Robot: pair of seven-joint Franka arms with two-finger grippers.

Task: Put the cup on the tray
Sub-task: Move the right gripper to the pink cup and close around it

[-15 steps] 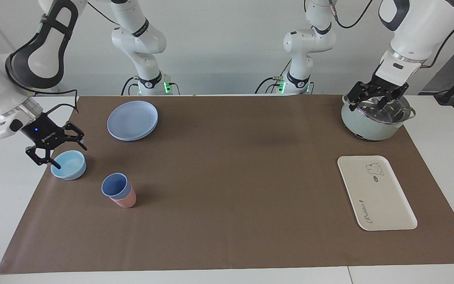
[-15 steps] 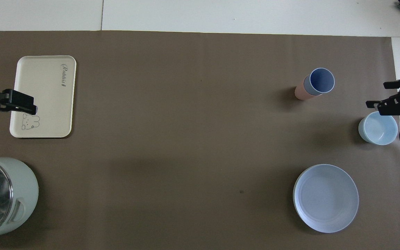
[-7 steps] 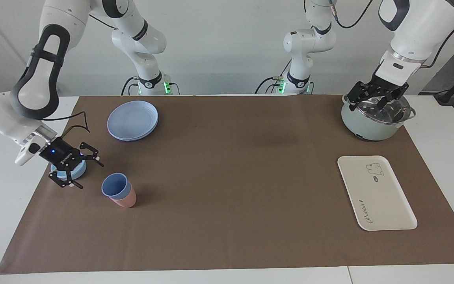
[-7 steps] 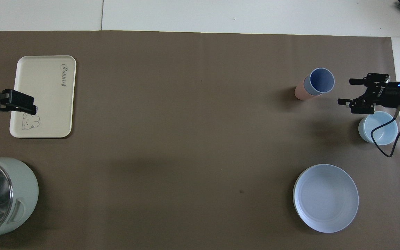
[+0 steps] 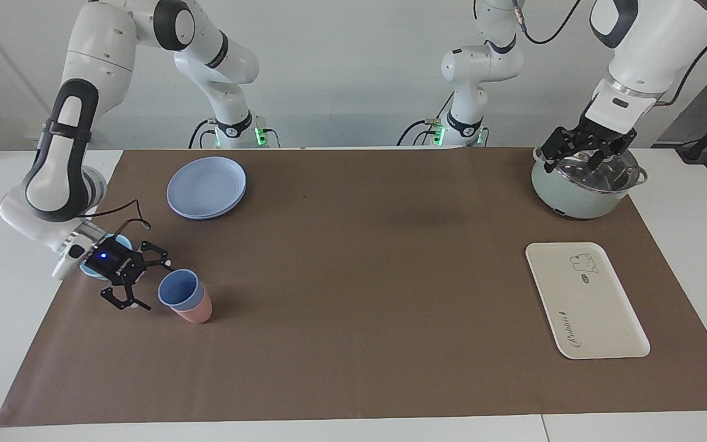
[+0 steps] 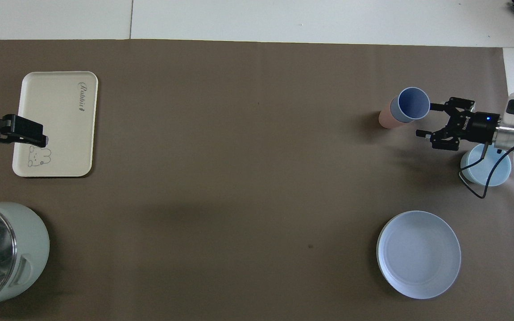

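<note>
At the right arm's end of the table, the small periwinkle-blue plastic cup (image 5: 179, 290) sits nested in a salmon-pink cup (image 5: 197, 310). Right gripper (image 5: 145, 284), fingers spread & empty, is just beside it; should straddle the blue rim only, then lift straight up. Cream-white rectangular tray (image 5: 599, 319) is well apart. Left gripper (image 5: 580, 151), unclenched, waits high above the tray's end of the table.

Count on my surface (image 5: 353, 368), lab note.

Cups: 2, a blue cup (image 5: 178, 290) nested in a pink cup (image 5: 197, 312).

Bowls: 1, a light-blue bowl (image 6: 491, 176), partly covered by my right arm.

Plates: a stack of blue plates (image 5: 207, 186); more than one rim shows in the facing view, exact number not readable.

Trays: 1, a cream tray (image 5: 599, 319).

Pots: 1, a pale green pot (image 5: 574, 196) with a glass lid (image 5: 605, 172).

Brown mats: 1, under everything.

Arms: 2, each with 1 end effector: my right end effector (image 5: 148, 285) and my left end effector (image 5: 576, 161).
</note>
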